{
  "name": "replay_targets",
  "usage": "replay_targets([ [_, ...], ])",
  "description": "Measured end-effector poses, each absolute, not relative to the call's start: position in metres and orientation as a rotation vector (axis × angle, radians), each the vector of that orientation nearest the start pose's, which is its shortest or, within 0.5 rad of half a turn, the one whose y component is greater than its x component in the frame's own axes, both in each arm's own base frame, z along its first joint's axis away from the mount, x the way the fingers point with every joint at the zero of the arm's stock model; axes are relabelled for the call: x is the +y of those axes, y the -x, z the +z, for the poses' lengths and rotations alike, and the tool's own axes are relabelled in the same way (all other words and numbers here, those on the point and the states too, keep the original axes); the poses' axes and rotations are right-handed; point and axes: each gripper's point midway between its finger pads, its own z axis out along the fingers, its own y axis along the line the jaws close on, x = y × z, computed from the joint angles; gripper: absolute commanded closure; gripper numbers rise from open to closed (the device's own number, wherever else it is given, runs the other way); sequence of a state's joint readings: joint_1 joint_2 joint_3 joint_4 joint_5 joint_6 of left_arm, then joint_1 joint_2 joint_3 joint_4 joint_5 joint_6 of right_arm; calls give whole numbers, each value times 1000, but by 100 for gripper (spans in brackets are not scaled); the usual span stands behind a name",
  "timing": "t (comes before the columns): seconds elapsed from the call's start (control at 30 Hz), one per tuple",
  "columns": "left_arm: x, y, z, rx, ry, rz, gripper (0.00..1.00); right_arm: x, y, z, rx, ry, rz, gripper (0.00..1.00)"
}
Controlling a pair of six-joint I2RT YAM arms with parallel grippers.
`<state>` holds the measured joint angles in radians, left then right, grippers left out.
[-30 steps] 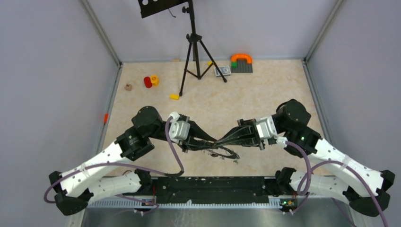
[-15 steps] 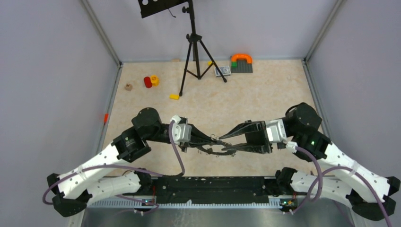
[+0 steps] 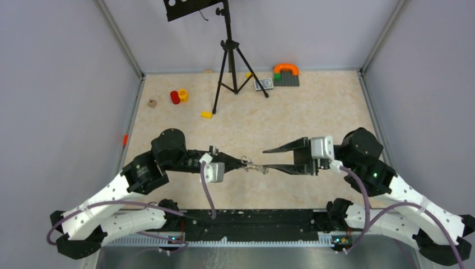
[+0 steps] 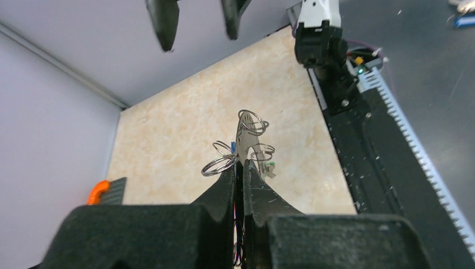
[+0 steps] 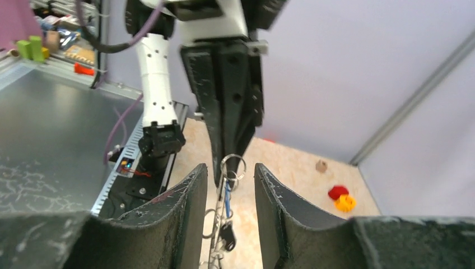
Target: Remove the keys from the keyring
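The left arm [image 3: 103, 197] and right arm [image 3: 417, 193] pair white, screw-dotted shells with round black joints and looping purple cables [image 3: 205, 188]. The left gripper [image 4: 240, 166] and right gripper [image 5: 229, 169] are black and wedge-shaped. A green light [image 3: 373, 174] glows at four o'clock.

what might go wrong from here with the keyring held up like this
1. The left gripper pinches only the edge of the keyring, held above the table; a sideways tug may pull it loose and drop it.
2. The right gripper is open with only its fingertips at the near end of the bunch, so closing may catch a small wire loop rather than one of the keys.
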<state>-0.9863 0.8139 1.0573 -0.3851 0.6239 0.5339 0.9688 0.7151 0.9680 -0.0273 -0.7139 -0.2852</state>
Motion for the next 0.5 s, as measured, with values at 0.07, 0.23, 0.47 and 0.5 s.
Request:
replay_targets([
  [0.07, -279, -88, 353, 868, -1538, -802, 100, 278, -73, 409, 808, 1253, 1030, 62],
  [0.23, -274, -97, 345, 807, -1603, -668, 100, 283, -94, 399, 963, 1166, 1023, 62],
  [0.47, -265, -117, 335, 775, -1663, -468, 100, 284, -115, 381, 1121, 1101, 972, 60],
  [0.5, -264, -120, 334, 771, -1667, -441, 100, 284, -119, 379, 1142, 1091, 961, 59],
])
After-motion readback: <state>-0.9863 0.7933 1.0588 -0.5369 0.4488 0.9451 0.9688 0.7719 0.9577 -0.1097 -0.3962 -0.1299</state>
